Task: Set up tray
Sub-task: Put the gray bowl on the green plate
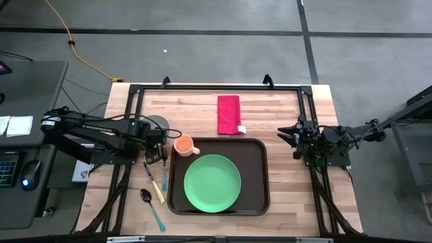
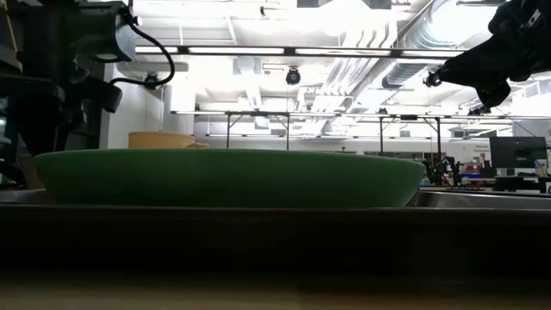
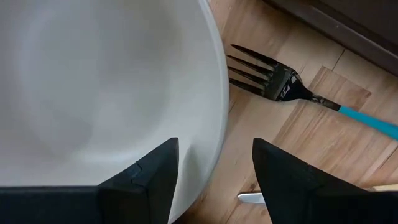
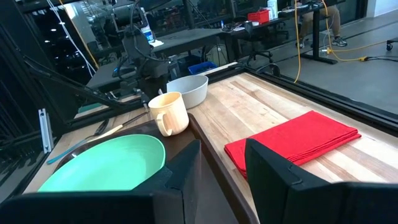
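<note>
High view: left gripper [image 1: 156, 156] jaws spread over bowl [image 3: 93, 93] rim; no writing legible.

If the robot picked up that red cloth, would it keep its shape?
Probably not. The red cloth lies folded in flat layers on the wooden table, so it looks soft and would likely droop and unfold. It seems light and unlikely to slide.

Our left gripper [image 3: 214, 171] hangs low, fingers [image 3: 149, 177] parted; our right gripper [image 4: 221, 165] waits raised, its fingers apart too.
</note>
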